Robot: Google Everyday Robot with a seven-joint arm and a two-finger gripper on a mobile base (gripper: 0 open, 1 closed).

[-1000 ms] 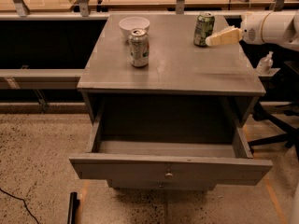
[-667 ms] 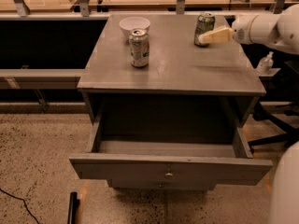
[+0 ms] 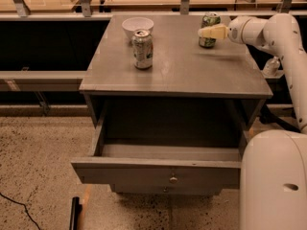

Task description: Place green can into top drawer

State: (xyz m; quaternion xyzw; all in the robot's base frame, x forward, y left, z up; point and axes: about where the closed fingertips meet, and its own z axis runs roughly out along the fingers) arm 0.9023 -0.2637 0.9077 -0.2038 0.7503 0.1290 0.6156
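The green can (image 3: 209, 22) stands upright at the back right of the grey cabinet's top (image 3: 182, 71). My gripper (image 3: 211, 32) reaches in from the right on the white arm (image 3: 268, 32) and sits level with the can's middle, overlapping its front. The can's lower half shows below the gripper. The top drawer (image 3: 120, 170) is pulled out wide toward the camera, its inside is empty, and its small round knob (image 3: 173, 179) shows on the front panel.
A paler silver-white can (image 3: 142, 48) stands at the middle left of the cabinet top, with a white bowl (image 3: 137, 26) just behind it. Part of my white arm (image 3: 273, 181) fills the lower right, hiding the open drawer's right end. A lower drawer knob (image 3: 165, 189) shows beneath.
My gripper has moved left along the back of the cabinet top, from just right of the green can to over its front. The can, drawer and other things have not moved.
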